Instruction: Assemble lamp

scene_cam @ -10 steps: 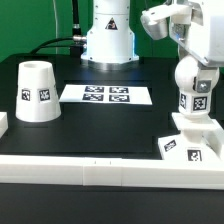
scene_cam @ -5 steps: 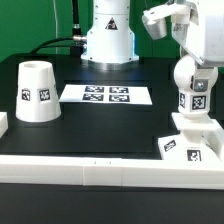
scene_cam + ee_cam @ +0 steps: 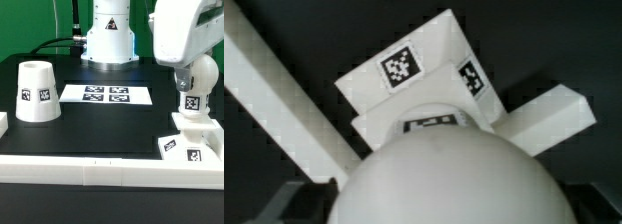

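The gripper (image 3: 193, 78) hangs straight down over the bulb (image 3: 191, 102), with the arm's broad white hand filling the space above it. The bulb's round head sits up between the fingers. A dark finger shows on each side of the head, close against it, but I can't tell whether they are pinching it or only flanking it. They stand well apart. From the wrist view the bulb (image 3: 446, 175) swells up as a big pale dome right under the camera, and it blocks any clear look at the fingertips.

Directly beneath the tool the bulb stands upright, its tagged neck running down into the base (image 3: 178, 148). The low sloped base sits squarely below the gripper on the black table (image 3: 100, 125). In the wrist view the base (image 3: 411, 70) spreads out just past the dome, with two of its tags in sight.

The shade (image 3: 35, 92) stands well away from the gripper, across the table toward the exterior view's left, wide end down. The marker board (image 3: 105, 95) lies flat between the shade and the tool. A long white rail (image 3: 90, 168) runs along the table's near edge, below and in front of the gripper. The rail (image 3: 269, 90) also shows beside the base in the wrist view.
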Robot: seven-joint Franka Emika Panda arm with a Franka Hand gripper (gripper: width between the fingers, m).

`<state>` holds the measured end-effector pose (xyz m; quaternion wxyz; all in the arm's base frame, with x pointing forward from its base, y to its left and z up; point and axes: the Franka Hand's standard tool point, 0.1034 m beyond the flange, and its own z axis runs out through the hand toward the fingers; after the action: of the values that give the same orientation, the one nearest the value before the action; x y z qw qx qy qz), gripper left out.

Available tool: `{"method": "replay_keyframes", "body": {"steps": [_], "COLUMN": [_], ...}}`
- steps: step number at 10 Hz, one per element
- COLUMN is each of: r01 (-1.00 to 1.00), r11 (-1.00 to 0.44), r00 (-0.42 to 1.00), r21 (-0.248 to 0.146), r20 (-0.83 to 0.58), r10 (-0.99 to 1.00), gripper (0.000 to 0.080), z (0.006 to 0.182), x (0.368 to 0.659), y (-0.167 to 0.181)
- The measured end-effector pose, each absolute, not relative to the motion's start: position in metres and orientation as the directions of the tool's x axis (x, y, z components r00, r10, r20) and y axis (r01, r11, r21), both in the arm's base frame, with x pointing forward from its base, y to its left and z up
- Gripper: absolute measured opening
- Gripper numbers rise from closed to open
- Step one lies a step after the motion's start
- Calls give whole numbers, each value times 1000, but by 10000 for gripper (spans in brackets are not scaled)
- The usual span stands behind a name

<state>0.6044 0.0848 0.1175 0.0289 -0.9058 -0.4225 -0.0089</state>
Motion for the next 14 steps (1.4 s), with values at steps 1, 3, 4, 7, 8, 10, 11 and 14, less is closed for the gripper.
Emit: {"method": "replay_keyframes", "body": {"steps": [1, 3, 4, 7, 8, 10, 11, 14], "r01": [673, 558, 510, 328, 293, 129, -6, -292], "r11": [-737, -825, -855, -941, -952, -988, -994, -949], "r00": [739, 828, 858, 943, 955, 990, 999, 955], "r21": [-65, -89, -89, -87, -86, -84, -106, -115], "r20": [31, -5, -10, -26, -30, -42, -41, -77], "r10": [673, 561, 513, 332, 296, 133, -1, -285], "gripper": [578, 578, 578, 579, 579, 579, 579, 579], "z": [117, 118, 118, 118, 118, 117, 118, 117], "x": [605, 605, 605, 605, 605, 605, 607, 607], "y": [85, 84, 84, 85, 86, 87, 88, 87]}}
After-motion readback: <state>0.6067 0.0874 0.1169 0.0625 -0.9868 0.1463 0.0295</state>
